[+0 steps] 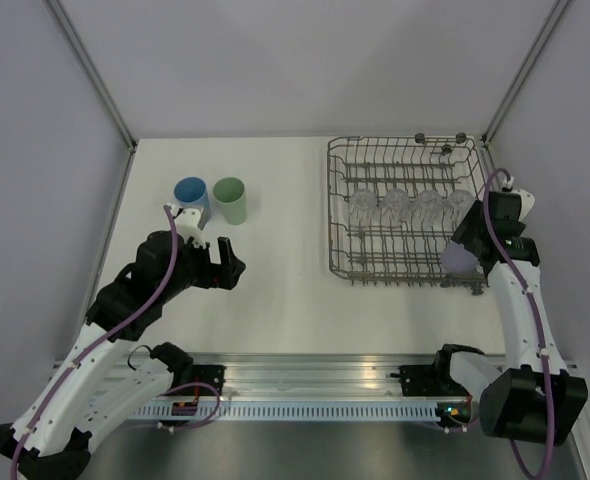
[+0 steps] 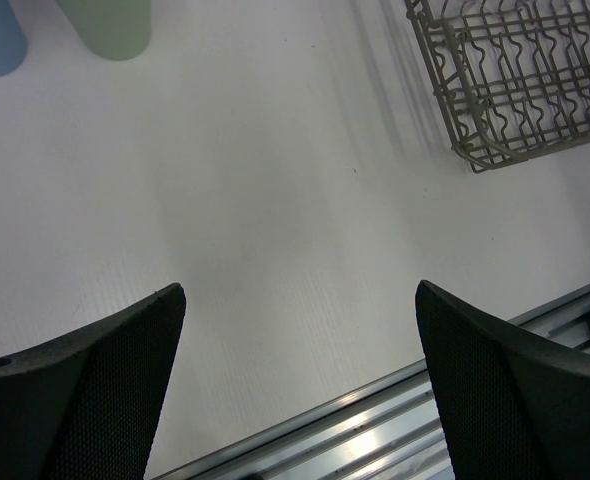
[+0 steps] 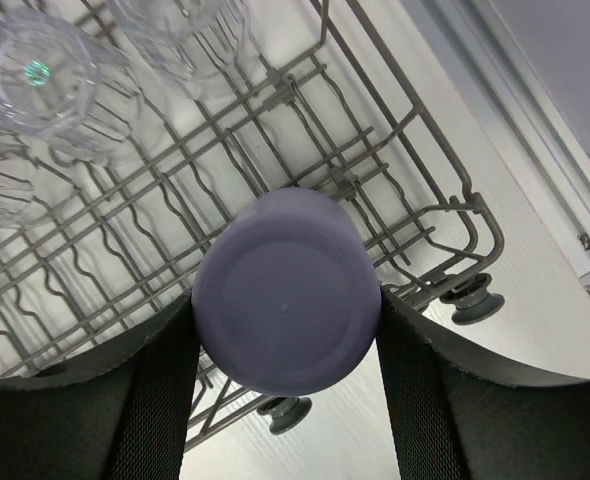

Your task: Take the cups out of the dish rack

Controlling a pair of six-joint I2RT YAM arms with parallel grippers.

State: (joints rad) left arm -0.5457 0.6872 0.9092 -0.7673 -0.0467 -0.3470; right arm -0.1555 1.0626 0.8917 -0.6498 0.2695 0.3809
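Right claw [image 3: 285, 330] grips the upended lilac cup [image 3: 287, 270] at the dish rack's [image 3: 445, 200] five o'clock corner, base facing the wrist.

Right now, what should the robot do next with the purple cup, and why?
Probably lift it straight up. The right jaws are shut on the lilac tumbler, which sits bottom-up among the wires at a corner of the dish rack, so raising it first should clear the tines before it is carried to the table.
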